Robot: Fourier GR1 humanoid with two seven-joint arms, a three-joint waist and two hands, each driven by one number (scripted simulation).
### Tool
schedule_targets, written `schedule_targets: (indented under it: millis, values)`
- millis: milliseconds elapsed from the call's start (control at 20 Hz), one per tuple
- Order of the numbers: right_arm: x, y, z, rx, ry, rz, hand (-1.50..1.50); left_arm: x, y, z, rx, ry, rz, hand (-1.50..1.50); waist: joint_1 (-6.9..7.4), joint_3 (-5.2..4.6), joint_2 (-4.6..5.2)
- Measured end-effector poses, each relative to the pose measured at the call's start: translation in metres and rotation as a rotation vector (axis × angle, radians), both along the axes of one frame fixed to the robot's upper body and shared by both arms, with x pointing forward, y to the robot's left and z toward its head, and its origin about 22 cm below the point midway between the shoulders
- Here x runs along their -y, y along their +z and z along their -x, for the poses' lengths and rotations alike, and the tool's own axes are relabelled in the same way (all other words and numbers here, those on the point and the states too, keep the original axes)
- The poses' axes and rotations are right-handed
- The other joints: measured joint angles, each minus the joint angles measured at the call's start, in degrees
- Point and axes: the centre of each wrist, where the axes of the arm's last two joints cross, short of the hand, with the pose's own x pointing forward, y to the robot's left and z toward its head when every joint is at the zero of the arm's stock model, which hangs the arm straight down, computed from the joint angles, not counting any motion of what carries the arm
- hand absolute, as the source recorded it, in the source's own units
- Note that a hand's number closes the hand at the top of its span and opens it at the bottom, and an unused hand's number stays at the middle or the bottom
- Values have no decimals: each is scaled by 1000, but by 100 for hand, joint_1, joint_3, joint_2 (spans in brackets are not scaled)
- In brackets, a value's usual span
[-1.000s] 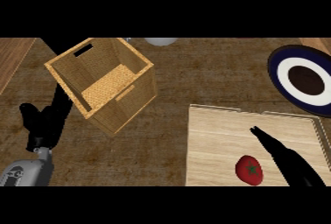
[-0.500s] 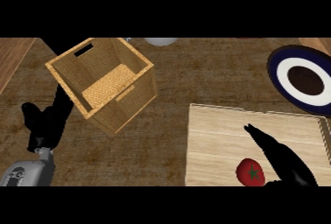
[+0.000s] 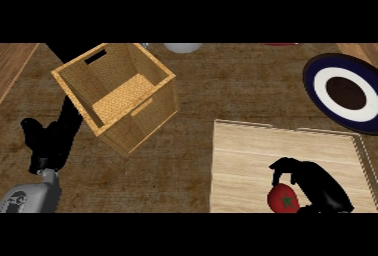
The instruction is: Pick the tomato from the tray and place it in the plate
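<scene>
1. Over the tray's near right corner, we found our right hand (image 3: pixel 314 182) arched down with its fingers (image 3: pixel 282 166) curled over the top of the small red tomato with a green star-shaped stalk (image 3: pixel 283 199). We judged it a hand closing round the fruit; whether the thumb had yet met the far side we could not tell, since the palm hid that part.
2. The tomato sat on the pale wooden tray with a low raised rim (image 3: pixel 251 145), close to its near edge and partly under the hand.
3. To do this step well, we reckoned the fingers and thumb should settle on opposite sides of the tomato's widest part before any lift, because a round fruit pinched high on its crown would likely roll out toward the tray's edge.
4. The lift, in our view, needed to go straight up far enough to pass the tray's rim before swinging away.
5. The round plate with a dark blue rim, white ring and dark centre (image 3: pixel 322 68) lay beyond the tray's far right corner, apart from it, so the carry would run forward and slightly right.
6. Our left hand (image 3: pixel 46 142) rested at the view's left, fingers relaxed, just beside the open woven wicker basket with handle slots (image 3: pixel 151 107), and had no part in this step.
</scene>
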Motion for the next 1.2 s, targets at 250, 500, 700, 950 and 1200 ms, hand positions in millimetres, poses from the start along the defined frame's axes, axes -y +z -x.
schedule_targets:
  millis: [250,500,700,950,1200]
  values:
    - [-3,-1,-1,40,17,-29,150,2,3,0,-8,5,-1,0,-10,-16,-1]
    - [9,25,-25,66,232,-166,150,5,1,3,8,-11,-1,0,55,54,43]
    - [36,59,-48,179,334,-218,150,8,4,1,3,1,-6,0,46,72,49]
    - [69,97,-61,444,243,-298,150,9,-2,5,-1,12,-3,0,-8,81,41]
    - [98,129,-69,666,60,-318,150,6,0,4,2,10,-3,0,-5,82,44]
